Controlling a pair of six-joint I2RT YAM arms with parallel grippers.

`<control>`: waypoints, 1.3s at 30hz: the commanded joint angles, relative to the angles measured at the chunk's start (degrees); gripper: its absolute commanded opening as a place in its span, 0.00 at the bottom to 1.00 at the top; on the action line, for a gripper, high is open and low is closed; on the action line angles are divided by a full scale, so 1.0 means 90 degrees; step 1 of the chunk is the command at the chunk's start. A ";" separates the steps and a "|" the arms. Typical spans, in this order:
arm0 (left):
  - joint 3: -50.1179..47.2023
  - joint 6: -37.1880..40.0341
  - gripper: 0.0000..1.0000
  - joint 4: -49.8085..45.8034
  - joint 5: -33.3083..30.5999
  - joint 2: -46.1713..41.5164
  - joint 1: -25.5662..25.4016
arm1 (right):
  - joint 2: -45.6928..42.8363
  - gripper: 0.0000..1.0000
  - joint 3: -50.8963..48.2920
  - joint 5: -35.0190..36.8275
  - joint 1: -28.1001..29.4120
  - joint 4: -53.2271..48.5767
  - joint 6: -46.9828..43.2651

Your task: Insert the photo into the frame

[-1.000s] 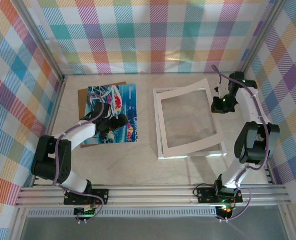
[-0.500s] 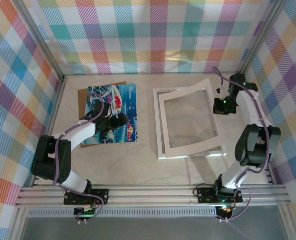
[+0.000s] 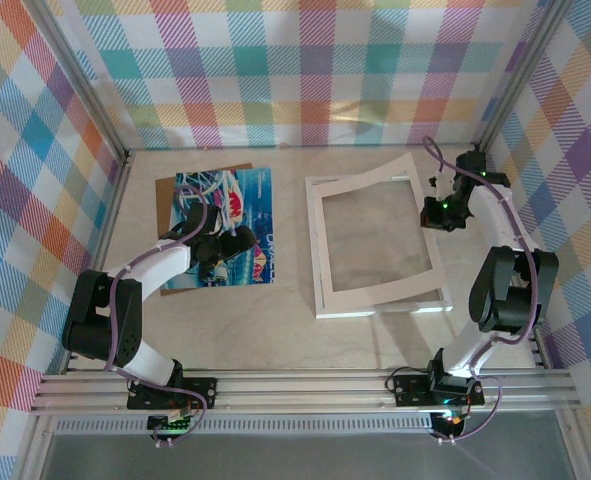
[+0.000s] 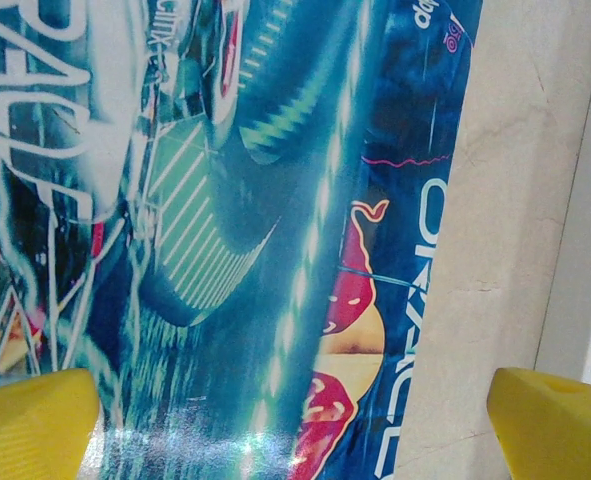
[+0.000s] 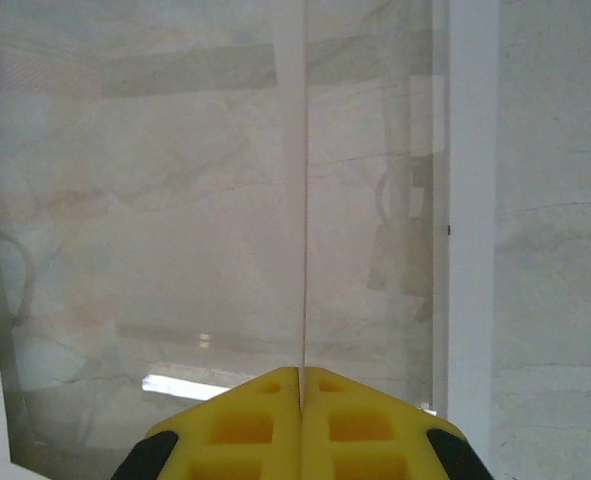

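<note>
The photo (image 3: 237, 205), blue and teal with red patches, lies flat on the table at the left and shows close up in the left wrist view (image 4: 225, 200). My left gripper (image 3: 237, 243) hovers low over its near right part, open (image 4: 295, 430), with one yellow fingertip (image 4: 30, 420) over the print and the other past its edge. The frame (image 3: 385, 311) lies flat at the centre right, its clear pane (image 5: 175, 200) showing the table. My right gripper (image 3: 437, 210) is shut (image 5: 302, 375) on the thin white paper mat (image 3: 367, 178), held tilted over the frame and seen edge-on (image 5: 303, 200).
A brown backing board (image 3: 168, 186) lies under the photo's far left corner. Checked walls close in the table on three sides, with metal rails along the near edge. Bare table (image 3: 290, 240) separates photo and frame. The frame's white border (image 5: 472, 200) runs right of my right fingers.
The right gripper has turned and shifted the mat a little over the frame. The left arm has stayed still above the photo.
</note>
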 commanded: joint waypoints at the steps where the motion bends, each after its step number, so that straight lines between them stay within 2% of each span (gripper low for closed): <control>1: 0.0093 0.0082 1.00 -0.0206 -0.0074 -0.0095 0.0072 | -0.0042 0.00 -0.0080 -0.0038 -0.0049 0.0276 0.0230; 11: 0.0065 0.0051 1.00 -0.0183 -0.0047 -0.0057 0.0074 | 0.0083 0.01 -0.0383 -0.0974 -0.0050 0.0398 0.0512; 16: 0.0053 0.0063 1.00 -0.0189 -0.0061 -0.0062 0.0075 | 0.0070 0.02 -0.0487 -0.0974 -0.0057 0.0495 0.0565; 19: 0.0072 0.0058 1.00 -0.0191 -0.0050 -0.0043 0.0071 | 0.0114 0.07 -0.0402 -0.0869 -0.0049 0.0435 0.0548; 27: 0.0111 0.0085 1.00 -0.0206 -0.0059 -0.0052 0.0073 | 0.0131 0.48 -0.0302 -0.0564 -0.0056 0.0424 0.0659; 30: 0.0123 0.0091 1.00 -0.0198 -0.0037 -0.0021 0.0067 | 0.0076 0.58 -0.0349 -0.0088 -0.0057 0.0513 0.0797; 32: 0.0160 0.0114 1.00 -0.0205 -0.0038 -0.0003 0.0074 | 0.0045 0.71 -0.0262 0.0376 -0.0057 0.0461 0.0914; 34: 0.0171 0.0115 1.00 -0.0202 -0.0046 -0.0007 0.0074 | 0.0066 0.79 -0.0143 0.0859 -0.0050 0.0341 0.1051; 36: 0.0172 0.0114 1.00 -0.0207 -0.0081 -0.0014 0.0073 | 0.0013 0.95 -0.0086 0.1381 -0.0049 0.0317 0.1168; 37: 0.0171 0.0123 1.00 -0.0206 -0.0084 -0.0017 0.0072 | -0.0023 0.99 -0.0085 0.1504 -0.0049 0.0326 0.1190; 39: 0.0161 0.0136 1.00 -0.0197 -0.0112 -0.0042 0.0074 | -0.0154 0.99 -0.0080 0.1723 -0.0050 0.0361 0.1256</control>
